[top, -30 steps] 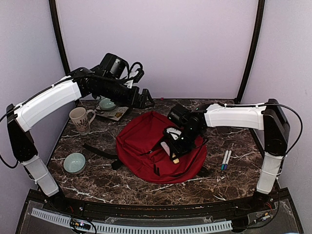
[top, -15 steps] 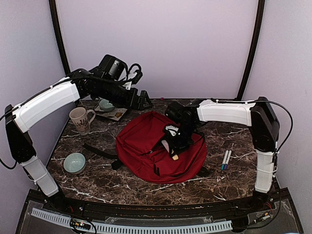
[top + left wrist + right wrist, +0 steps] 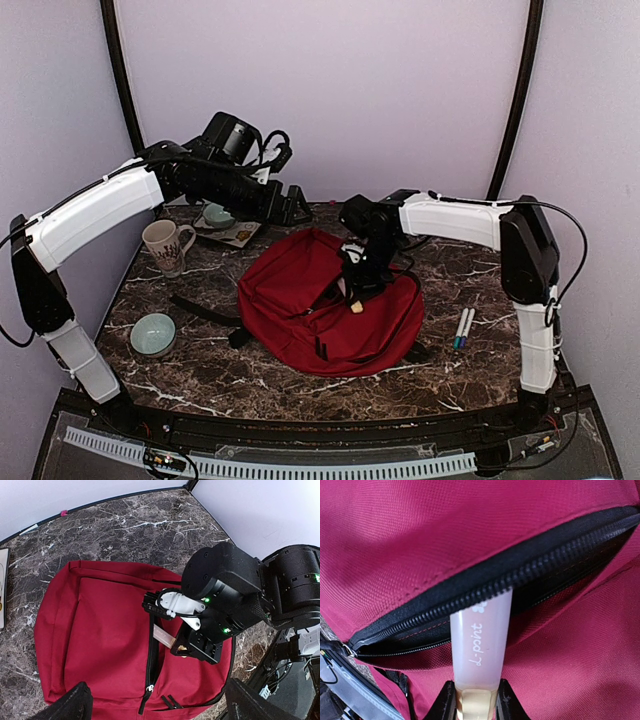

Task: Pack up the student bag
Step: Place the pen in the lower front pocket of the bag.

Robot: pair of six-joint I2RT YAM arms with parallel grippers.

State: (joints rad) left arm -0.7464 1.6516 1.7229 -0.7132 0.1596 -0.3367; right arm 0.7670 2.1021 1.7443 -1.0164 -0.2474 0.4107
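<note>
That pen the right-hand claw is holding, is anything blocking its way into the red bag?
Nothing visible does. The pen in the right gripper has its far end tucked under the upper edge of the open zipper slot on the student bag.

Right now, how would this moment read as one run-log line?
step: pen into bag | right gripper: shut on pen, tip in open zipper pocket | left gripper: open, empty, above bag

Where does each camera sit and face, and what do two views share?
Top external: above, behind the bases, looking down; both arms show.
Left wrist: above the student bag, looking down; own fingertips at corners.
Right wrist: facing the bag's open zipper; own fingers pinch a pen.
Shared: top and left wrist both show the right gripper.
</note>
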